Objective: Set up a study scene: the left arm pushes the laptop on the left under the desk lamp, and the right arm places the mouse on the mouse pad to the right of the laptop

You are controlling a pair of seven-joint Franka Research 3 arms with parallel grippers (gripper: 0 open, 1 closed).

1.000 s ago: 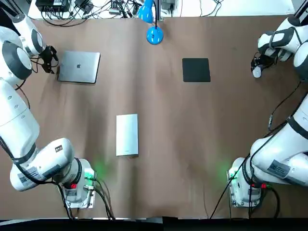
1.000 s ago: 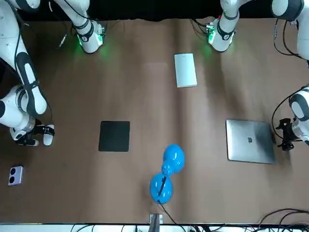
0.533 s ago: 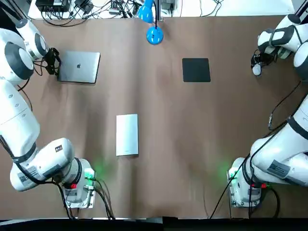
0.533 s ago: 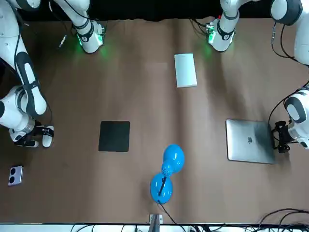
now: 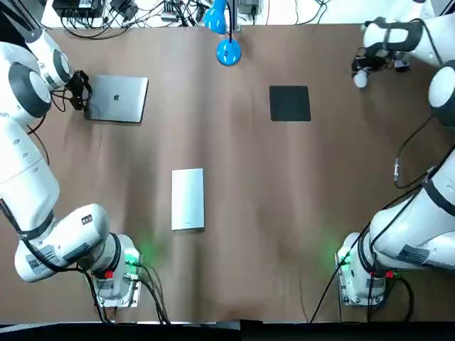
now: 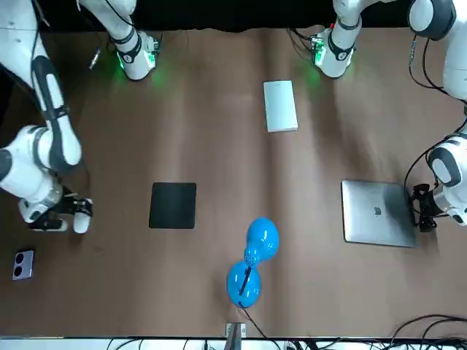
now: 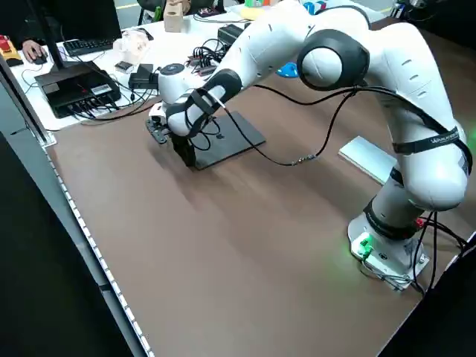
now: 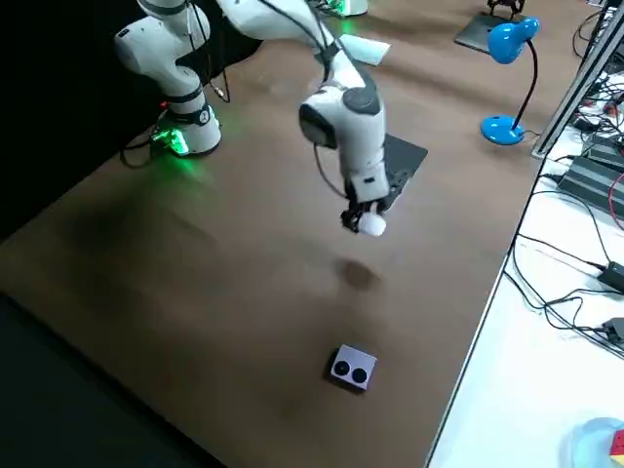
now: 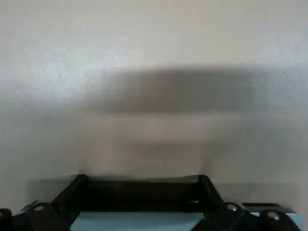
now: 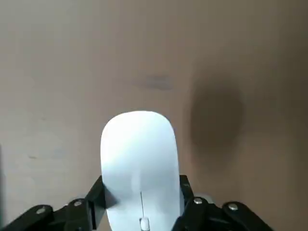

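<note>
Aloft, right gripper [image 5: 361,74] clasps the mouse [image 5: 360,81] clear of the surface [image 5: 284,199]; left gripper [image 5: 79,92], state untellable, waits at laptop's [image 5: 117,99] 9 o'clock edge to push.

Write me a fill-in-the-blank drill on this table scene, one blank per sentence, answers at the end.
1. The right gripper holds a ____ mouse clear of the table.
2. The black mouse pad has ____ on it.
3. The left gripper stands at the laptop's edge farthest from the ____ desk lamp.
Missing words: white; nothing; blue.
</note>
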